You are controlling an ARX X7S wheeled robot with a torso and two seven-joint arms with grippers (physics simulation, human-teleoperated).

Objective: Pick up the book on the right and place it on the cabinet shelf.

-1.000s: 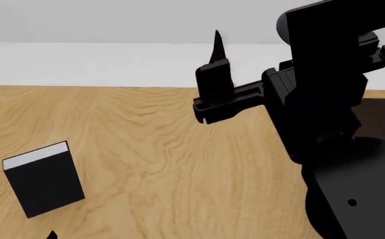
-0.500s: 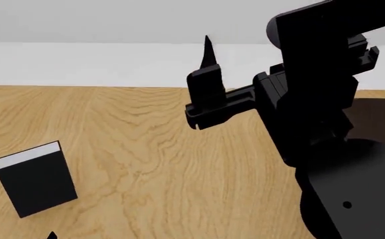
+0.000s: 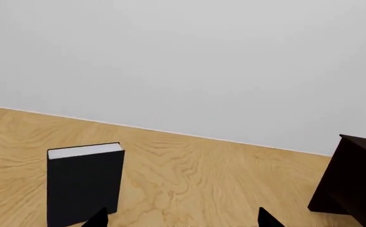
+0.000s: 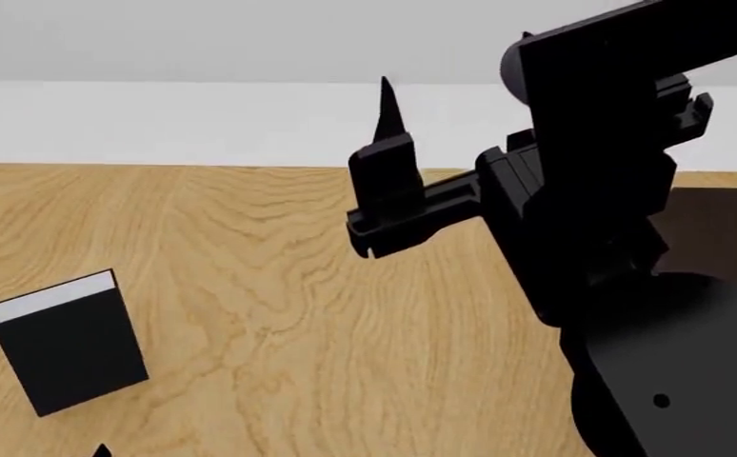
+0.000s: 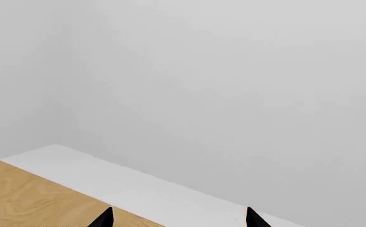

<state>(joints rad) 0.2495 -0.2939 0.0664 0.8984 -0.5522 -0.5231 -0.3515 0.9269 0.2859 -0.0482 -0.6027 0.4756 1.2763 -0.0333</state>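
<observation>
No mid-grey book shows in any view. The nearly black cabinet [image 4: 725, 228] shows only as a dark edge at the right, behind my right arm, and in the left wrist view [image 3: 353, 182]; I cannot make out a shelf board. My right gripper [image 4: 386, 100] is raised high, pointing up toward the wall; in its wrist view [image 5: 178, 220] the jaws stand wide apart and hold nothing. My left gripper [image 4: 32, 451] is low at the bottom left edge, open and empty [image 3: 181, 220].
A black book with white pages [image 4: 64, 352] stands upright on the wooden floor [image 4: 280, 286] at the left, just ahead of my left gripper [image 3: 82, 184]. A white wall [image 4: 152, 114] runs along the back. My right arm blocks the right side.
My right arm and gripper have moved left and slightly down in the head view. The black book has shifted a little left in the view. The left gripper has not moved.
</observation>
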